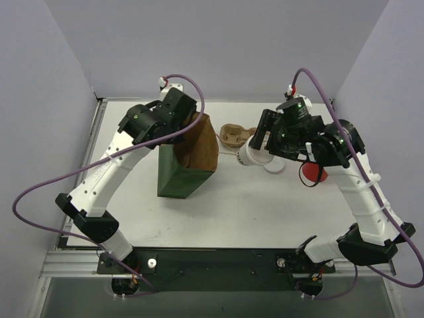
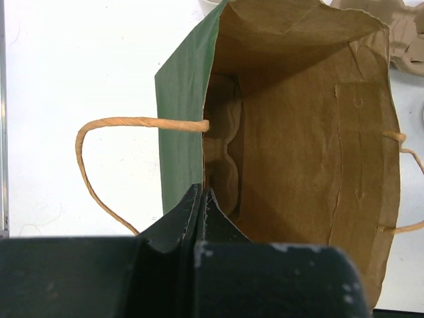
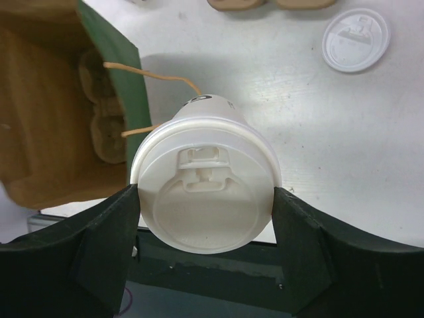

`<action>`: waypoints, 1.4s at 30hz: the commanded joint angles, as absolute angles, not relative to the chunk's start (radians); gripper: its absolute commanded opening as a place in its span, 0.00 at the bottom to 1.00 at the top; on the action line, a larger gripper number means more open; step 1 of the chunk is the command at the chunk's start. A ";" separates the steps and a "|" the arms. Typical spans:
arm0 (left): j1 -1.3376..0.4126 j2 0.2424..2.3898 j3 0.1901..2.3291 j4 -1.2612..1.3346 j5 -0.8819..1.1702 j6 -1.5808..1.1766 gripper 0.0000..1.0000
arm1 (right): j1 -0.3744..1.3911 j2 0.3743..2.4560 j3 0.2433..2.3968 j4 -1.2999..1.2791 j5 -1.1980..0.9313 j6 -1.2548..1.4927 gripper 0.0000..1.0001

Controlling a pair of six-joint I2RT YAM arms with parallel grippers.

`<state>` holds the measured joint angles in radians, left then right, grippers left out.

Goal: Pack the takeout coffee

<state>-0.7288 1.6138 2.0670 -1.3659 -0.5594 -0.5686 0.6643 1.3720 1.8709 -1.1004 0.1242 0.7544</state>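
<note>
1. The counter point(image 1: 265, 212) is white. All clock directions below are read in the top view.

2. The paper bag point(image 1: 177, 173) is green outside and brown inside. It sits at 9 o'clock from the counter's centre, with its open mouth turned toward 3 o'clock. A twisted paper handle hangs from each long side. A moulded cardboard piece point(image 2: 222, 156) rests inside against the green wall.

3. My left gripper point(image 2: 202, 199) is at the bag's rim, at the 12 o'clock end of the bag. Its jaws are pressed together with the edge of the green wall pinched between them.

4. My right gripper point(image 3: 205, 205) is at 3 o'clock from the bag. Its jaws stand wide, one finger point(image 3: 122, 218) against each side of the cup's lid rim, clamped on the takeout coffee.

5. A brown cardboard carrier point(image 1: 233, 135) lies at 11 o'clock from the coffee, near it.

6. A red cup point(image 1: 311, 174) stands at 4 o'clock from the coffee, partly hidden by my right arm.

7. The takeout coffee point(image 3: 205, 192) is a white paper cup with its white lid fitted. It is held on its side between the bag and the red cup, base pointing toward the bag's near handle. I cannot tell whether it touches the counter.

8. A loose white lid point(image 3: 356, 40) lies flat on the counter, just beside the coffee at 4 o'clock.
</note>
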 commanded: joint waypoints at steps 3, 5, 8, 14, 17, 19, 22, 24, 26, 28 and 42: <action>-0.779 1.673 2.149 -1.476 -0.621 -0.551 0.00 | 0.629 1.374 2.009 -1.157 0.106 0.745 0.49; -0.795 1.695 2.164 -1.485 -0.624 -0.555 0.00 | 0.620 1.376 2.022 -1.147 0.098 0.749 0.49; -0.822 1.735 2.216 -1.508 -0.633 -0.577 0.00 | 0.615 1.371 2.022 -1.112 0.066 0.765 0.49; -0.885 1.836 2.318 -1.578 -0.658 -0.652 0.00 | 0.614 1.396 2.011 -1.005 -0.034 0.807 0.48; -0.890 1.856 2.358 -1.578 -0.632 -0.672 0.00 | 0.614 1.414 2.006 -0.959 -0.078 0.824 0.48; -0.893 1.871 2.378 -1.578 -0.621 -0.673 0.00 | 0.615 1.423 1.994 -0.937 -0.092 0.830 0.48; -0.894 1.885 2.411 -1.577 -0.606 -0.692 0.00 | 0.624 1.431 1.939 -0.907 -0.101 0.842 0.48; -0.894 1.891 2.431 -1.577 -0.588 -0.709 0.00 | 0.627 1.427 1.876 -0.887 -0.103 0.854 0.48; -0.900 1.898 2.437 -1.577 -0.574 -0.724 0.00 | 0.626 1.422 1.838 -0.865 -0.097 0.859 0.48; -0.910 1.905 2.451 -1.574 -0.557 -0.741 0.00 | 0.626 1.422 1.797 -0.844 -0.091 0.867 0.48; -0.971 1.916 2.477 -1.520 -0.496 -0.801 0.00 | 0.637 1.437 1.597 -0.747 -0.069 0.900 0.45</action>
